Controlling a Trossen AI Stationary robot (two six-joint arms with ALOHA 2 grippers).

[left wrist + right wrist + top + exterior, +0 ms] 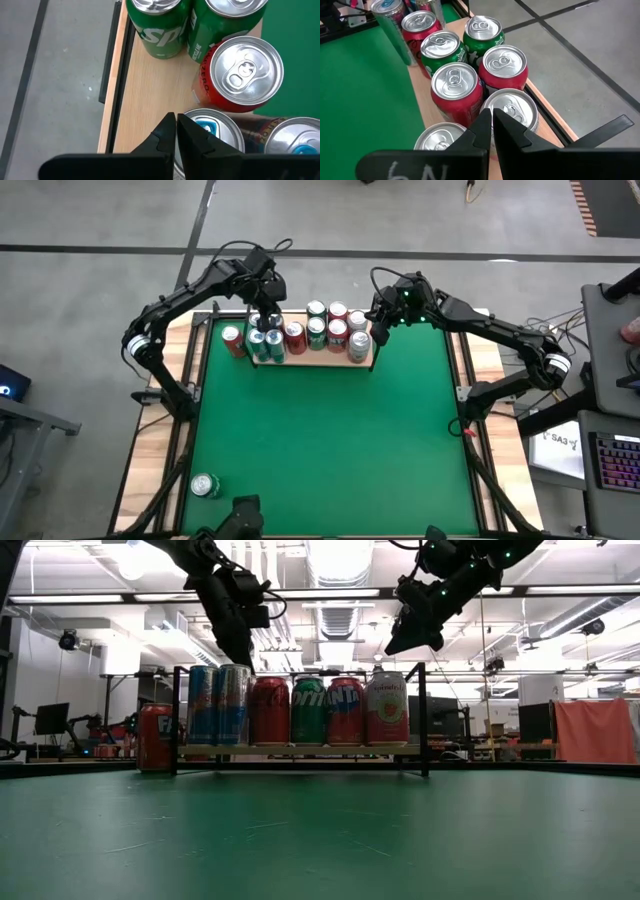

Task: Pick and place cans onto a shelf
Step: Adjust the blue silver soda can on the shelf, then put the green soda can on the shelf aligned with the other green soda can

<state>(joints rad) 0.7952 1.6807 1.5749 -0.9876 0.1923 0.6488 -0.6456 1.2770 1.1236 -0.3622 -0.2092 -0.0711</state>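
The shelf (300, 750) stands at the table's far edge with several upright cans (318, 332) on it in two rows: blue ones at the left end, then red and green, and a pink-white one (386, 708) at the right end. A red can (155, 737) stands on the table left of the shelf. A green can (205, 485) stands upright near the front left corner. My left gripper (175, 119) hangs shut, slanting down, close above the blue cans (233, 705). My right gripper (492, 116) hangs shut above the shelf's right end (378, 320).
Black wire uprights (424, 720) rise at the shelf's ends. The shelf's far row has bare board (150, 95) beside the blue cans. The green tabletop (330, 450) stretches from the shelf to the near edge. A desk with a keyboard (612, 465) stands beyond the table's right edge.
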